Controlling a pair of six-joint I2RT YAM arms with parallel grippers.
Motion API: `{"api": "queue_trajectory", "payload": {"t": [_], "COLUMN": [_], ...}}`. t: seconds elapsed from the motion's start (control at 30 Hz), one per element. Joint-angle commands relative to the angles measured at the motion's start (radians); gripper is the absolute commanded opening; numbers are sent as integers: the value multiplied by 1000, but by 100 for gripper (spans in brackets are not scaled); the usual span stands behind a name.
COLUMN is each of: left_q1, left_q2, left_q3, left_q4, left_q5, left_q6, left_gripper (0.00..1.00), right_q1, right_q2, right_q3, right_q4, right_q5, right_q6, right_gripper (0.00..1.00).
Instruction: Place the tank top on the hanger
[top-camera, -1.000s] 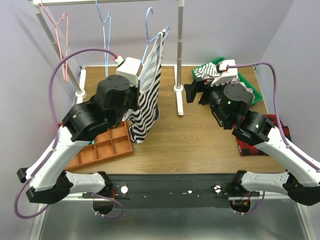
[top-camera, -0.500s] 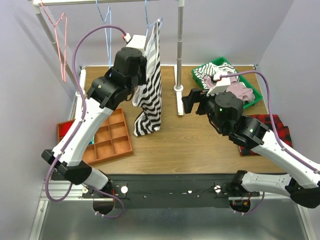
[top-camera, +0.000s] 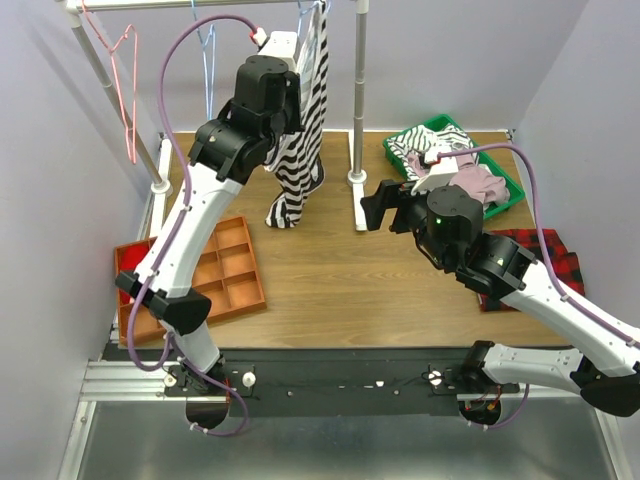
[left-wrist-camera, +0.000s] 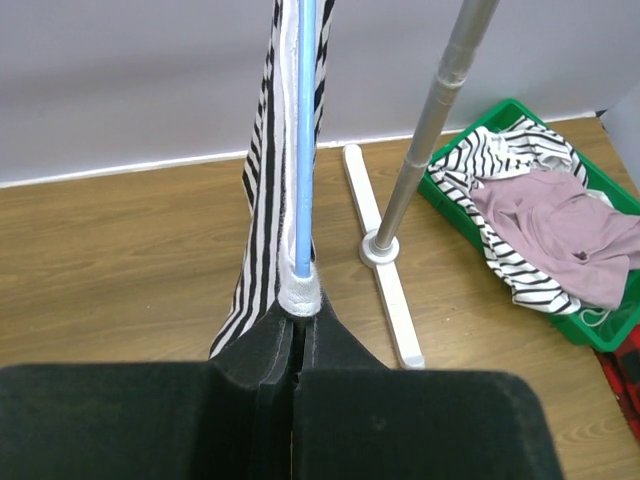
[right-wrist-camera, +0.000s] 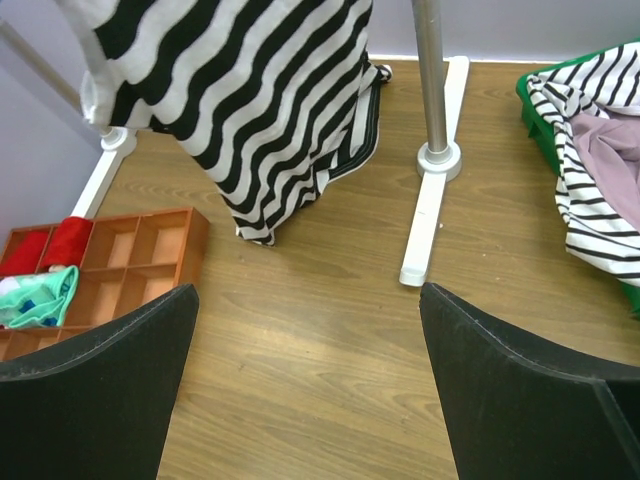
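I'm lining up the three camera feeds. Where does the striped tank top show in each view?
Top external: the tank top hangs at upper centre, left of the rack post.
Left wrist: centre of the picture, running up beside the hanger.
Right wrist: upper left to centre.
Shared landmark: the grey rack post, right of the top in every view.

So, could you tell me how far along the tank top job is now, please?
Almost done: the tank top hangs on the hanger. In hand: the left tool is shut on the hanger's wire, holding it up by the rail. Left: whether it is hooked over the rail isn't visible; then letting go. The right tool is open and empty.
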Motion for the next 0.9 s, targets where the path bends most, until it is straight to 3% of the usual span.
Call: {"api": "queue_trajectory", "payload": {"t": [0.0,0.73,0.8,0.87], "left_q1": [29,68,68,68], "left_q2": [46,20,10,-1], "left_q3": [60,-127,-133,-145], "left_q4": [24,96,101,105], "left_q5": [63,152,152,155], "left_q6": [0,-18,-20,-20], "left_gripper": [0,0,4,20], "right_q1": [5,7,7,7], "right_q2": [-5,-44,-44,-45], "right_q3": [-11,-75,-80,-85], "right_q4": [-11,2,2,2], "right_q5": [-18,-41,-40,-44], "right_q6": [23,60,61,63], "right_gripper": [99,99,99,99]}}
